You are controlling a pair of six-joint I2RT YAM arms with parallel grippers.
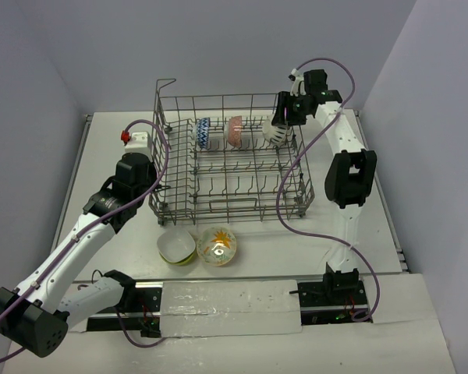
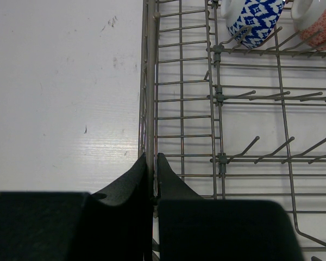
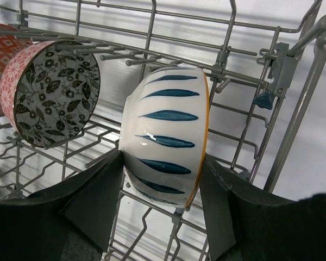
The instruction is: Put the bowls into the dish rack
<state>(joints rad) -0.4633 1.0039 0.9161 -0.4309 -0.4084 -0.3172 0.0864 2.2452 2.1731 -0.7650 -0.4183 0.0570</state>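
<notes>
the right gripper (image 3: 162,163) is clamped on a small white ceramic bowl with dark blue marks (image 3: 168,114), on edge in the far right corner of the grey metal wire dish rack (image 1: 218,204), beside a red-orange patterned bowl (image 1: 235,132) and a blue-white patterned bowl (image 1: 203,133). the left gripper (image 2: 152,160) is pinched together on the rack's left rim wire. a lime-green bowl (image 1: 176,246) and a yellow-floral bowl (image 1: 217,245) sit just outside its near side.

Rack (image 1: 218,206) w/ blue bowl (image 1: 203,133), red bowl (image 1: 235,132), striped bowl (image 3: 165,130) on edge — green bowl (image 1: 176,246), floral bowl (image 1: 217,245) outside.
</notes>
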